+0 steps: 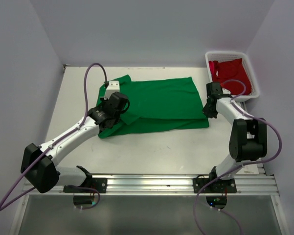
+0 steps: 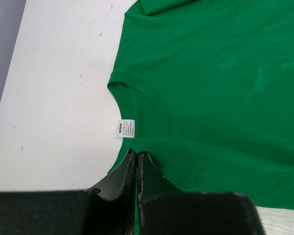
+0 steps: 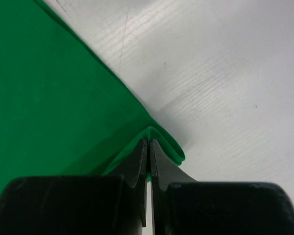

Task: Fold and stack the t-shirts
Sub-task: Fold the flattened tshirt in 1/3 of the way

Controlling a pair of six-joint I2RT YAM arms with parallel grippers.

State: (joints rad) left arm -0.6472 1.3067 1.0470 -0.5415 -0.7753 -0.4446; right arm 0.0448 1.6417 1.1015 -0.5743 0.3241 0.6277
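Mid-table, bright green cloth t-shirt (image 1: 161,100) lies spread flat, neck at 9 o'clock and hem at 3 o'clock. One sleeve points to 11 o'clock, the other to 7 o'clock. The 6 o'clock side is doubled: a lower layer shows past the top layer along that edge.

Left end effector (image 1: 112,105) is raised over the neck end of the shirt. In the left wrist view its fingers are together (image 2: 137,154) with green cloth pinched at the tips, right at the ribbed collar (image 2: 137,90), just beside the small white neck label (image 2: 125,128).

Right end effector (image 1: 207,111) is at the 3 o'clock edge, near the 4 o'clock corner. In the right wrist view its fingers are pressed together (image 3: 149,142) on the folded-over corner of the hem, where the fold wraps round the tips. A thin slit further back shows table through it.

Crumpled red cloth t-shirt (image 1: 230,73) sits inside the white plastic mesh basket (image 1: 226,53) at the 1 o'clock corner, apart from the green one. The right arm's forearm overlaps the basket's near rim in the overhead view.

White table (image 1: 161,147) is bare around the shirt. A purple cable (image 1: 88,73) loops above the left arm. An aluminium base rail (image 1: 151,183) runs along 6 o'clock.
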